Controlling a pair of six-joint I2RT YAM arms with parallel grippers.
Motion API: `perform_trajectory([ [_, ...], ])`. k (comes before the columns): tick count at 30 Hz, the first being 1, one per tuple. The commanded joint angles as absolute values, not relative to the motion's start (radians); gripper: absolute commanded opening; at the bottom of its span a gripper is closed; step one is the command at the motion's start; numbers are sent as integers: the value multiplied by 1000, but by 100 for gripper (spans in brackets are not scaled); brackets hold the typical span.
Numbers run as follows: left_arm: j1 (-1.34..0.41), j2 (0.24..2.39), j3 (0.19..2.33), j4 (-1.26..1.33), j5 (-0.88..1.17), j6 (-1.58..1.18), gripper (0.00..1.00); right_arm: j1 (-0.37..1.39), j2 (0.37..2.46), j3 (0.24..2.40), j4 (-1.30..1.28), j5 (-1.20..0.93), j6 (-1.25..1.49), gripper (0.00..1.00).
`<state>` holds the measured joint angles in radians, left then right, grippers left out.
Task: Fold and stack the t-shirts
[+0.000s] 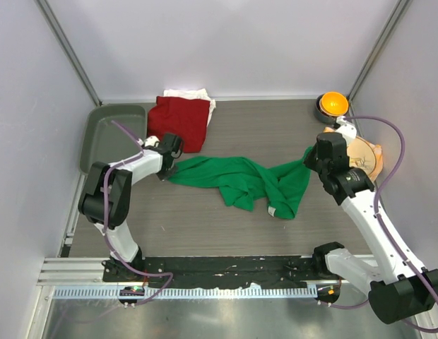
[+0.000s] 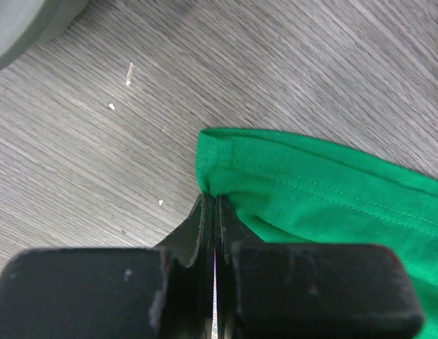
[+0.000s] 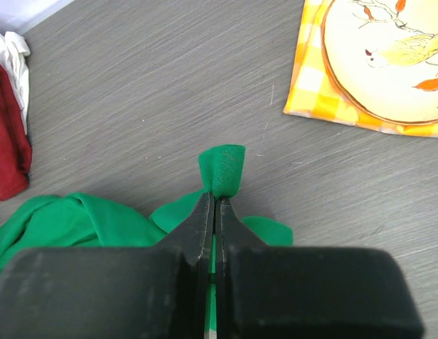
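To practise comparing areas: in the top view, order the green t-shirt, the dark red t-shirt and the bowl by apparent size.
Largest to smallest:
1. green t-shirt
2. dark red t-shirt
3. bowl

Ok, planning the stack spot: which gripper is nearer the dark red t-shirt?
Left. The left gripper, pinching the green t-shirt, sits right by the dark red t-shirt, at its near edge; the right gripper pinches the cloth's other end, well off to the right.

Green t-shirt (image 1: 240, 180) is showing as soft matt knit cloth, stitched hem. Table (image 1: 275, 127) is reading as matt grey wood-grain. Left gripper (image 2: 215, 205) is looking like matt black plastic. Plate (image 3: 388, 63) is gleaming glossy.
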<state>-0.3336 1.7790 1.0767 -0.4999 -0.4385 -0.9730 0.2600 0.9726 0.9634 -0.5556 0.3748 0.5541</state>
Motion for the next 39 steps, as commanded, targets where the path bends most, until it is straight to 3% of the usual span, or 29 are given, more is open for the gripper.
perform_trajectory([
  [1,-341,1691,997,-477,-466,-1002,0,262,934,1025,-569,408,537,1],
  [4,-357,1573,884,-480,-463,-1032,0,262,925,1046,-591,417,535,1],
  [10,-402,1128,727,-598,-492,-1072,0,261,896,1081,-614,410,540,1],
  [18,-416,694,692,-824,-469,-1098,0,267,879,1126,-644,397,543,1],
  [30,-515,517,632,-825,-282,-1144,0,265,864,1193,-698,434,531,1],
  [35,-629,548,633,-678,-245,-1083,0,267,888,1200,-632,371,540,1],
  [39,-641,574,716,-543,-216,-968,0,267,1024,1290,-511,246,512,1],
])
